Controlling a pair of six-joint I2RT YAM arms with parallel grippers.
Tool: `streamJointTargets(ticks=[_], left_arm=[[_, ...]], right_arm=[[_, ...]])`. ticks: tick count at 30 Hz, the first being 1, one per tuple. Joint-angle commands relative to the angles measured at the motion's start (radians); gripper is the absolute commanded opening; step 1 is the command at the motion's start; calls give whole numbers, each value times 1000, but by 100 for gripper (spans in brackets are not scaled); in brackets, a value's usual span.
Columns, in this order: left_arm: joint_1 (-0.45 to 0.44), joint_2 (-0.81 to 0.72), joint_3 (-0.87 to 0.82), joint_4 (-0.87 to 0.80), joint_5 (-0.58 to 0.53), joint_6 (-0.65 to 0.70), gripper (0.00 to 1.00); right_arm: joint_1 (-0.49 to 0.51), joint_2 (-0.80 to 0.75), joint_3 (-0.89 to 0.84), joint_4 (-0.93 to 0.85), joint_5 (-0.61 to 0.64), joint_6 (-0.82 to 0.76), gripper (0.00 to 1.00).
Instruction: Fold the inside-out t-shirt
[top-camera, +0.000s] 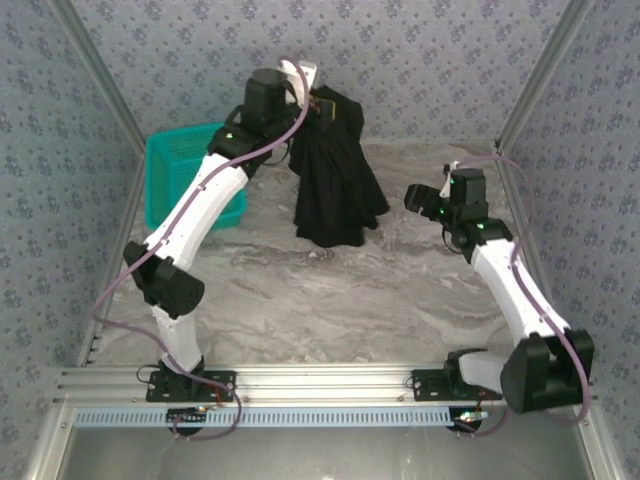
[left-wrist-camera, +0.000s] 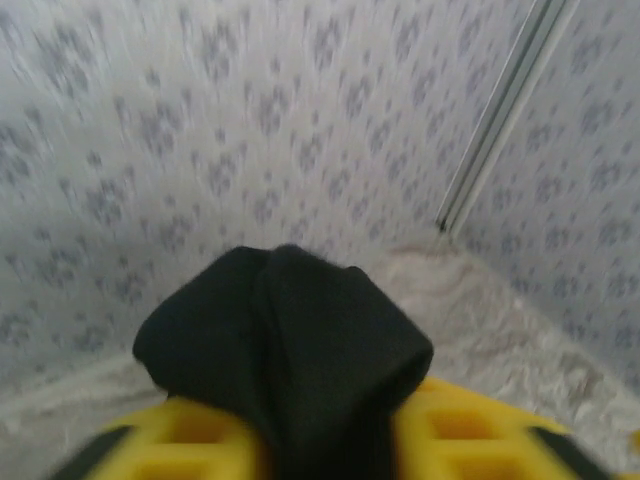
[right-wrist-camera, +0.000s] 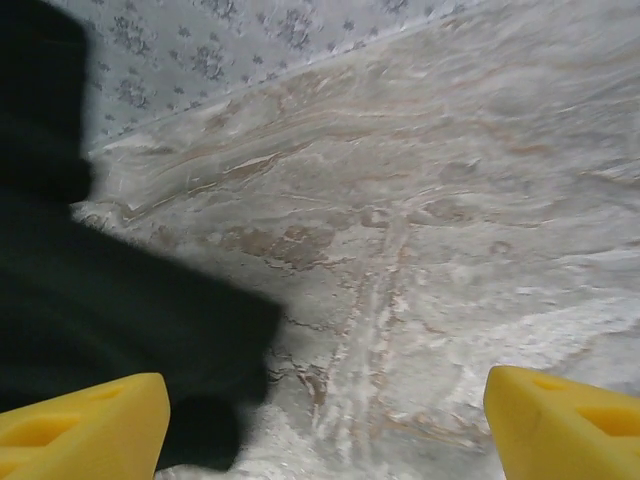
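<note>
left gripper (top-camera: 318, 106) is up high at the top centre of the overhead view, and the inside-out t-shirt (top-camera: 335, 185) hangs straight down from it. the cloth is all black and matte, gathered narrow at the top and flaring wider lower down in long vertical folds. its bottom edge looks to reach the marbled table (top-camera: 330, 300) just above mid-frame, with a shadow beneath it.

on the left wrist camera, a thick rounded wad of black fabric bulges up between the yellow fingers (left-wrist-camera: 190, 440). the jaws are pinching that bunch, cloth filling the whole gap.

the right gripper (top-camera: 415, 198) sits at right of centre, just beside the shirt's lower right edge but apart from it. on its wrist camera, the yellow fingertips (right-wrist-camera: 90, 425) sit at the two bottom corners, spread wide with bare table between them. dark blurred cloth fills the left side of that view.

a teal mesh basket (top-camera: 185, 160) stands at the left, against the patterned wall (top-camera: 440, 60).
</note>
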Motion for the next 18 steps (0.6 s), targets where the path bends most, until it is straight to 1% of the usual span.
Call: streamJointTargets(ticks=[1, 3, 4, 5, 6, 7, 9, 10, 12, 15, 16, 18], left_arm=[[4, 45, 29, -72, -83, 20, 64], [20, 92, 49, -162, -144, 15, 71], [29, 96, 43, -208, -150, 5, 74], [34, 82, 8, -214, -139, -5, 76], [36, 43, -77, -198, -121, -21, 79], [36, -13, -188, -143, -104, -39, 84], [39, -121, -438, -2, -85, -77, 91], [43, -168, -535, 53, -87, -105, 92], [52, -216, -662, 93, -74, -146, 92], [26, -262, -798, 92, -73, -177, 92], [12, -283, -862, 124, -62, -184, 91], [-6, -314, -972, 187, -52, -209, 91]], right_arm=[[9, 8, -11, -84, -33, -61, 85], [32, 52, 5, -98, -61, -71, 85], [45, 84, 17, -105, -60, -82, 85], [56, 114, 24, -110, -56, -89, 85], [68, 152, 38, -115, -59, -94, 85], [78, 197, 60, -126, -63, -98, 85], [94, 301, 95, -135, -43, -101, 85], [95, 356, 123, -153, -27, -95, 84], [70, 434, 151, -178, -19, -91, 84], [13, 464, 149, -196, 81, -94, 82], [-12, 472, 144, -196, 90, -90, 82], [-56, 523, 168, -215, 40, -90, 81]])
